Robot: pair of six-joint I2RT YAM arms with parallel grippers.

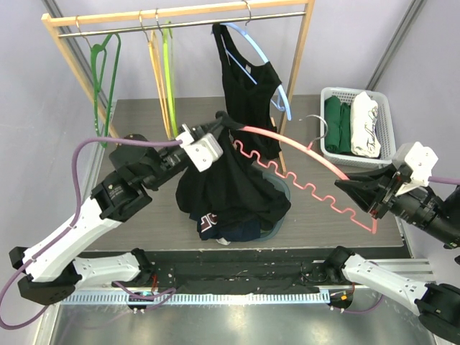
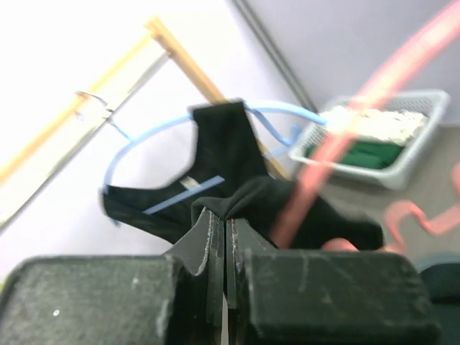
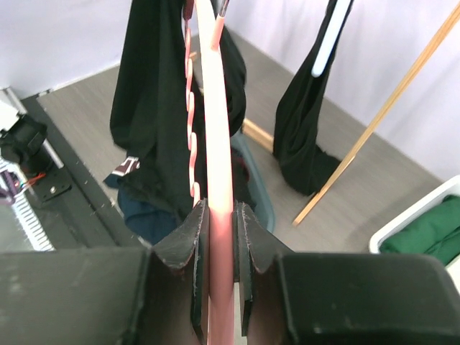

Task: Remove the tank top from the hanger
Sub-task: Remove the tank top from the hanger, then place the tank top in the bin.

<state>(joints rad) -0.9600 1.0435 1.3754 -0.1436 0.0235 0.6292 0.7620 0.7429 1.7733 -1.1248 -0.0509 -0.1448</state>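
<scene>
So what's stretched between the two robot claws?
The pink hanger, gripped by the right gripper, arcs over to the left gripper, which pinches the black tank top draped on it. The top view shows it.

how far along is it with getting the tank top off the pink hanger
Done: the right gripper clamps the pink plastic hanger, which is off the metal rail. In hand: the left gripper is shut on a strap of the black tank top. Left: the top hangs from the hanger's end, not yet pulled free.
</scene>
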